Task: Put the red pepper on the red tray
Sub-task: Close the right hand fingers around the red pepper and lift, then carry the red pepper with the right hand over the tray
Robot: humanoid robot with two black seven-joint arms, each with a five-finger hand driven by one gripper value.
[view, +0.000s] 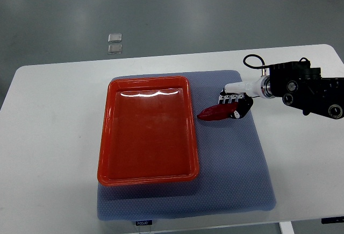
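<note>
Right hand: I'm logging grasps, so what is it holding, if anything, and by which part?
The right hand grips the red pepper at its right end, over the blue mat; its pointed tip sticks out toward the red tray.

The right arm is made of chunky black blocks with round silver spots on them. A thin black cable curls in a loop on top. Next comes a white wrist tube with a small silver ring. The right hand has white and black striped fingers.
</note>
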